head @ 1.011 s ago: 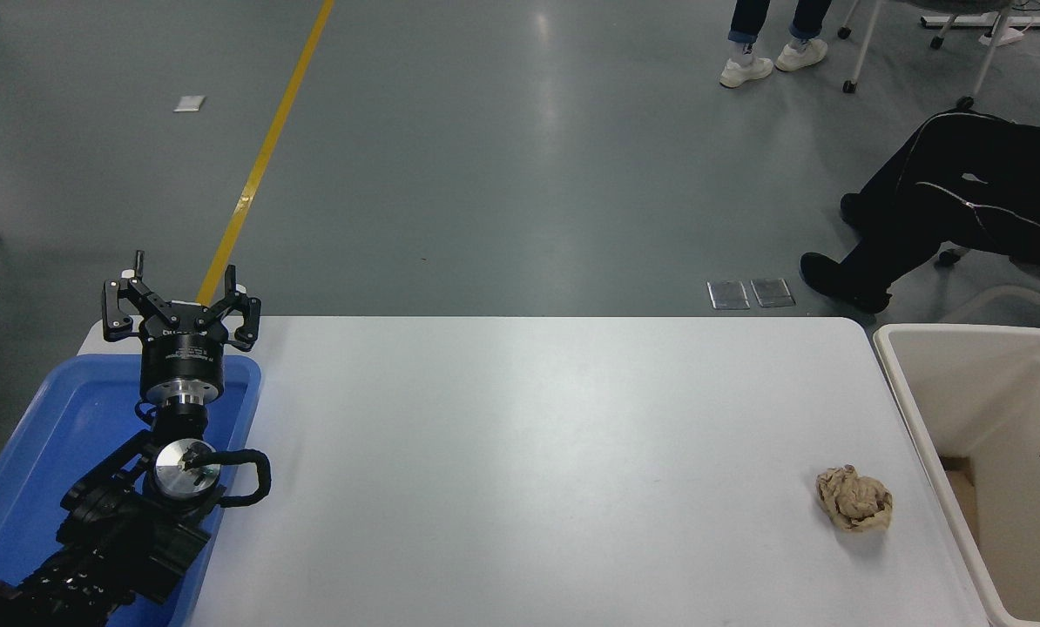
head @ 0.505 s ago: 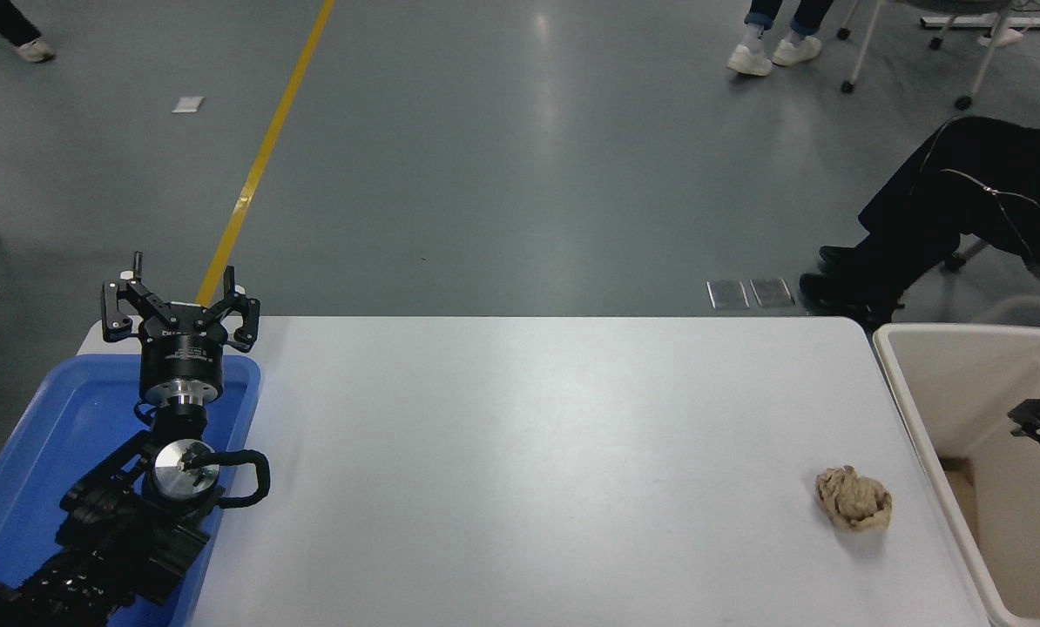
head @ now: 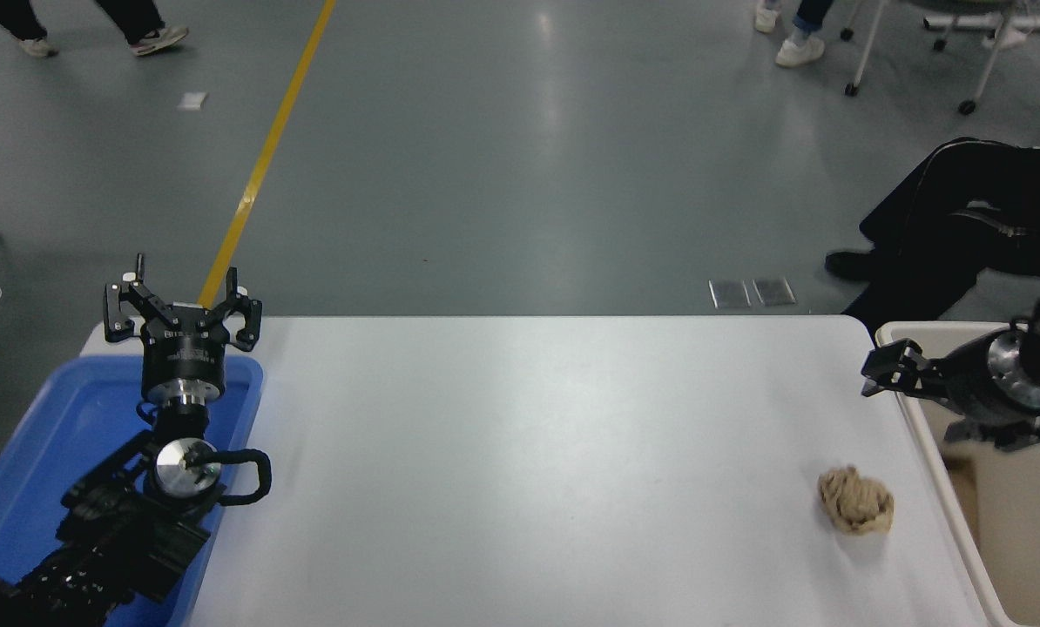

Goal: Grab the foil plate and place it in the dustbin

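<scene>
Foil plate is nowhere in view, so we judge it dropped (perhaps in the large beige plastic dustbin beside the crumpled brown paper ball). We should clear the empty black right gripper, fingers slightly parted, above the rim; the left gripper hangs spread wide over the blue plastic tray.

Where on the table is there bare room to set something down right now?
The white table is bare from the blue tray, under the left gripper, across to the brown paper ball. It is crowded only where the right gripper crosses the dustbin rim.
</scene>
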Tool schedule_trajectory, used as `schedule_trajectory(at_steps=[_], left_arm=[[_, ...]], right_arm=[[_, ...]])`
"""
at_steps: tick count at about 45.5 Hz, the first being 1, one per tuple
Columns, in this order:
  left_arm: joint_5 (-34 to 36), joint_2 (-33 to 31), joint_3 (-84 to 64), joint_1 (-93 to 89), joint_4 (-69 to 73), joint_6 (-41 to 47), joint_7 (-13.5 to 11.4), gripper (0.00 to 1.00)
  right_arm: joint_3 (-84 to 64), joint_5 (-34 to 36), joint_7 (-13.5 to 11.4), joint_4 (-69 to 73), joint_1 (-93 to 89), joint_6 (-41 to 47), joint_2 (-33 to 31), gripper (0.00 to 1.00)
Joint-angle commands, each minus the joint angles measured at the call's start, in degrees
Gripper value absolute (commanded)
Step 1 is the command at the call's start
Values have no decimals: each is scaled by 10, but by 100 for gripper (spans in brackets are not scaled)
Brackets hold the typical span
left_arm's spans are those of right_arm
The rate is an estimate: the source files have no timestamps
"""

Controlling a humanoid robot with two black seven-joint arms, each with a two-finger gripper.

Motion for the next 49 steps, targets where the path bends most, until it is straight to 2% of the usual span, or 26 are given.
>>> schedule_trajectory(at_steps=[1,22,49], left_arm=[[0,1,0,0,0,0,0,99],[0,0,0,1,0,0,0,99],[0,1,0,1,0,0,0,99]], right_arm=[[-22,82,0,60,149,87,56,100],[-15,107,0,64,202,101,97,100],[18,111,0,61,196,141,106,100]])
